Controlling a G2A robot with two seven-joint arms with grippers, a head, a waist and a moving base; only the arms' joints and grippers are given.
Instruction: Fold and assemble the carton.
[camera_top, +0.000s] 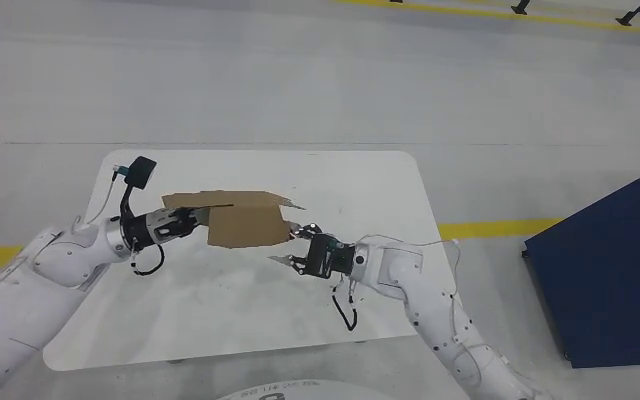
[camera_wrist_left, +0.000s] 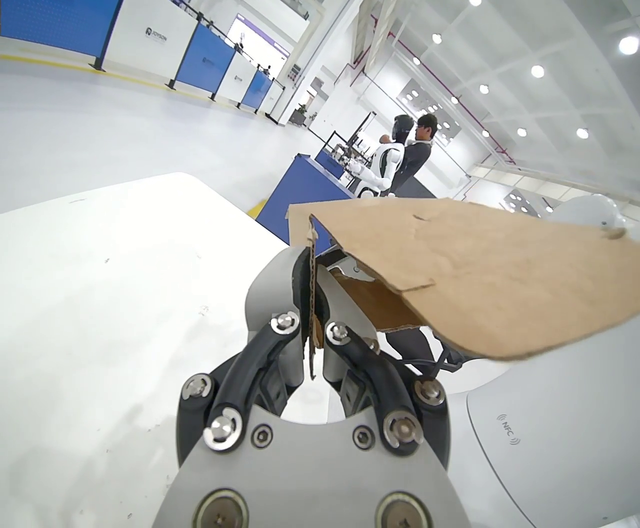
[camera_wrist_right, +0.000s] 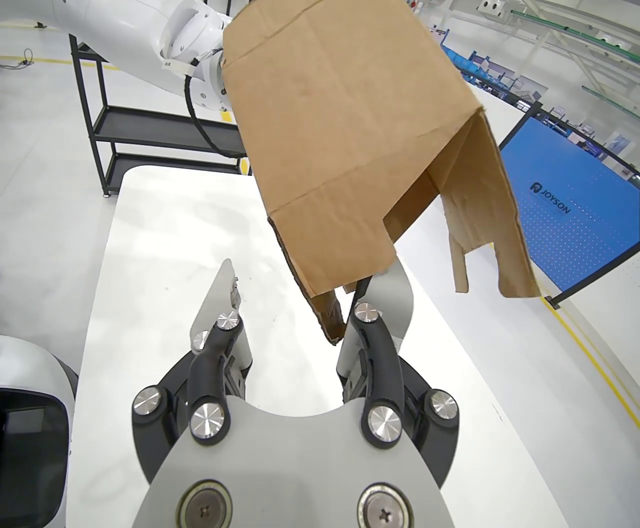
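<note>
Clamped by left gripper (camera_wrist_left: 312, 300) on one carton (camera_top: 240, 222) flap above table (camera_top: 380, 200), with right gripper (camera_wrist_right: 310, 285) apart at opposite flap; likely to twist free under uneven pull.

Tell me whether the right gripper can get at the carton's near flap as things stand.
Probably yes: the right gripper has open jaws, and a flap of the carton hangs between them, unobstructed.

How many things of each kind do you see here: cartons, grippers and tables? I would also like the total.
carton: 1
grippers: 2, the left gripper and the right gripper
table: 1
Total: 4
</note>
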